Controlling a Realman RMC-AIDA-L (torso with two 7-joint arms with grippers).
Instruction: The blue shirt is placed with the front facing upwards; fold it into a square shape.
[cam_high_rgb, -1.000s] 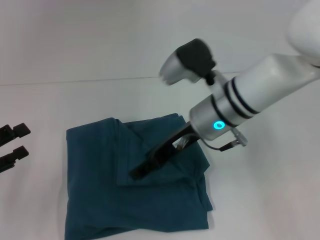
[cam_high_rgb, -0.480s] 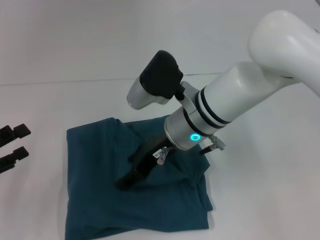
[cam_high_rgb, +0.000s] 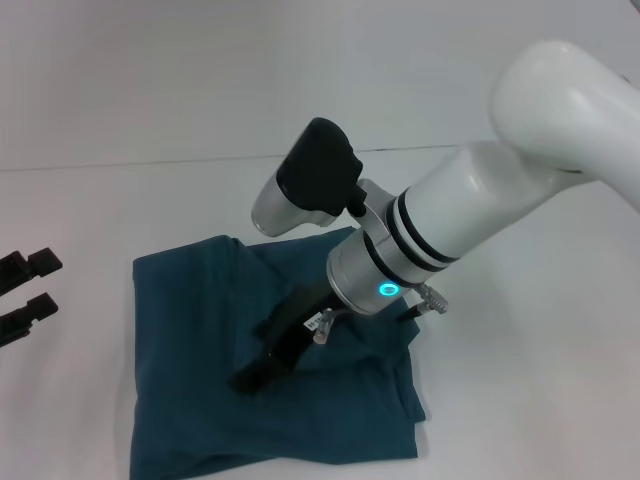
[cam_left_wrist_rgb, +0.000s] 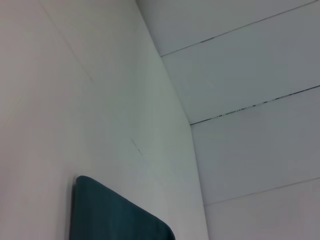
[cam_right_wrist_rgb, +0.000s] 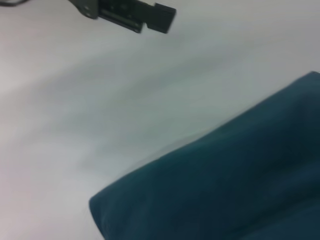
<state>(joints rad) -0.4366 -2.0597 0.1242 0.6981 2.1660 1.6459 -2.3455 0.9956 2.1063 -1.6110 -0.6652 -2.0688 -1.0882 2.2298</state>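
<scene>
One right gripper—open—above blue shirt.

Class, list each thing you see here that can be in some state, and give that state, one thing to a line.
blue shirt: folded into a rough square, lying flat on the white table, plain side up, edges rumpled.
right tool: fingers above the middle of the shirt; open.
left tool: parked at the table's left edge, off the shirt, fingers apart.
white table: bearing the shirt.
</scene>
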